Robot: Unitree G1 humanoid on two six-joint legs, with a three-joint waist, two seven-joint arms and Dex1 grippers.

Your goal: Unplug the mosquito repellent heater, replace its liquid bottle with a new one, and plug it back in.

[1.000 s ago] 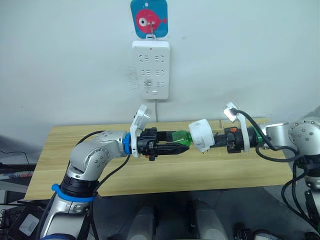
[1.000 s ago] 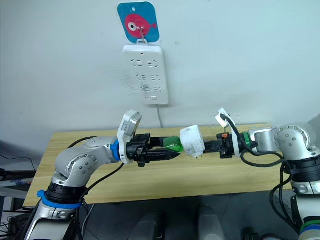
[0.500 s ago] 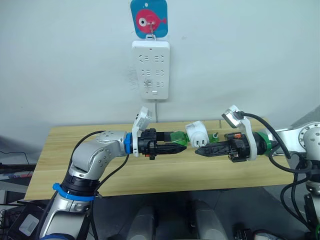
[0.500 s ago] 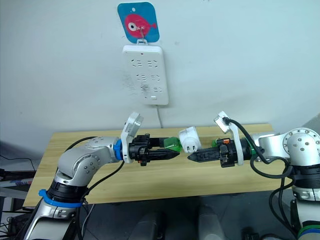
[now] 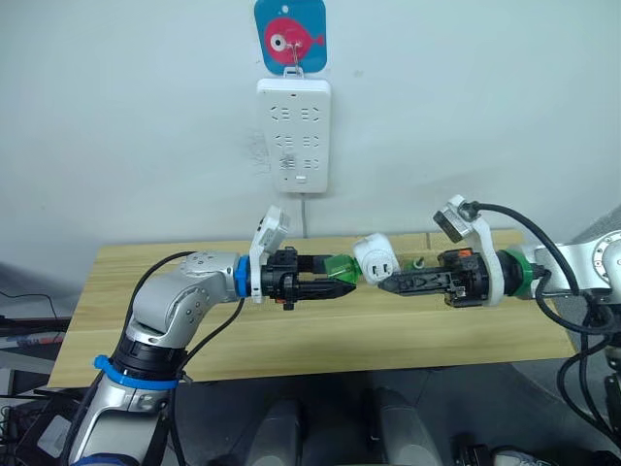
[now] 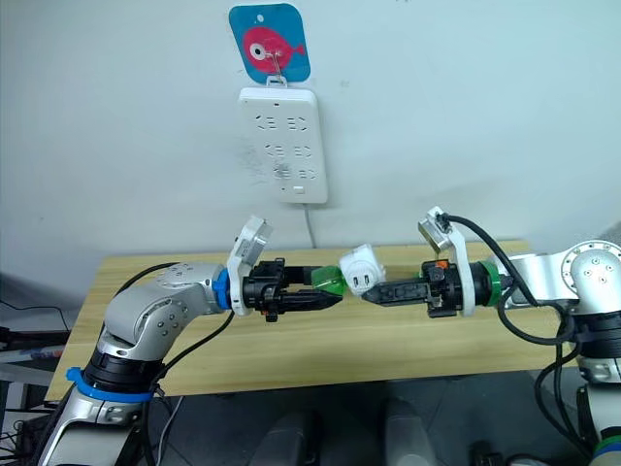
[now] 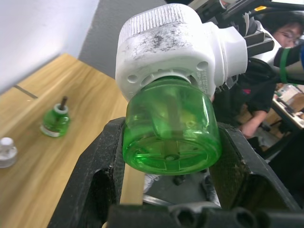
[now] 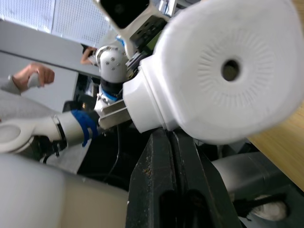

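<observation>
The white mosquito repellent heater (image 5: 374,259) hangs in the air above the wooden table (image 5: 291,335), with its two prongs facing me. A green liquid bottle (image 5: 340,267) sits in its underside. My left gripper (image 5: 338,280) is shut on that bottle (image 7: 171,128), one finger on each side, and carries both. My right gripper (image 5: 386,285) is shut with nothing in it, its tips just under and beside the heater (image 8: 223,71). A second green bottle (image 7: 56,121) stands on the table next to a white cap (image 7: 5,151).
A white power strip (image 5: 292,136) hangs on the wall above the table's back edge, under a blue fish sign (image 5: 289,34). A person (image 7: 280,28) sits off to one side, and a person's hand (image 8: 33,76) is in the background.
A second ago my right gripper was shut empty beside the heater. It has moved up a little, still shut and empty, tips now near the heater. The heater has turned, prongs toward me.
</observation>
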